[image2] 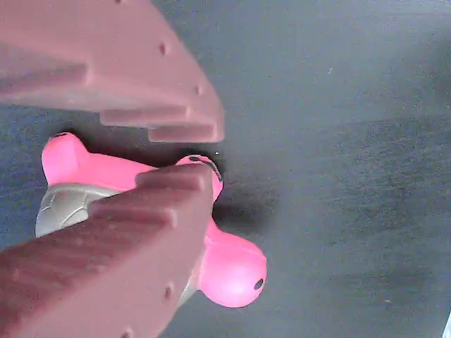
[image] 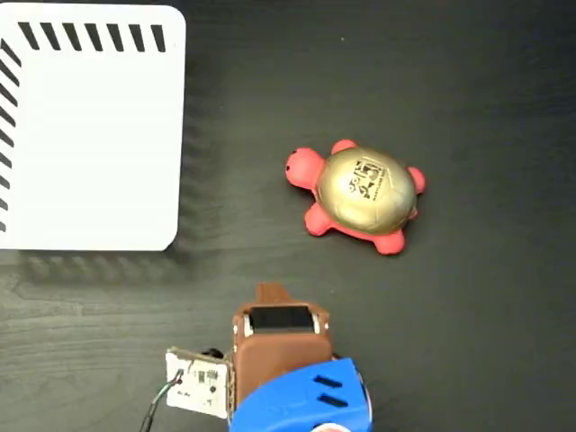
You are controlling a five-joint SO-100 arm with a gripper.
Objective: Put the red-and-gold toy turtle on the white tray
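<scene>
Jaws [image2: 211, 155] parted, empty, hovering above the red-and-gold toy turtle [image: 360, 196], likely lining up a grab. Turtle sits mid-counter [image: 468, 342], upright, well apart from the white tray [image: 90, 135] at the counter's top-left corner in the fixed view.

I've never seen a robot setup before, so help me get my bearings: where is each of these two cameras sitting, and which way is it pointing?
Fixed view: hangs overhead, looking straight down on the dark table, with the white tray top left, the red-and-gold toy turtle mid-right, and the arm's brown and blue wrist at the bottom edge.
Wrist view: rides on the arm, looking along the gripper, whose two brown fingers partly hide the turtle just beyond them, apparently not yet touching.
Shared: both show the turtle and the dark table; the tray shows only from overhead.
</scene>
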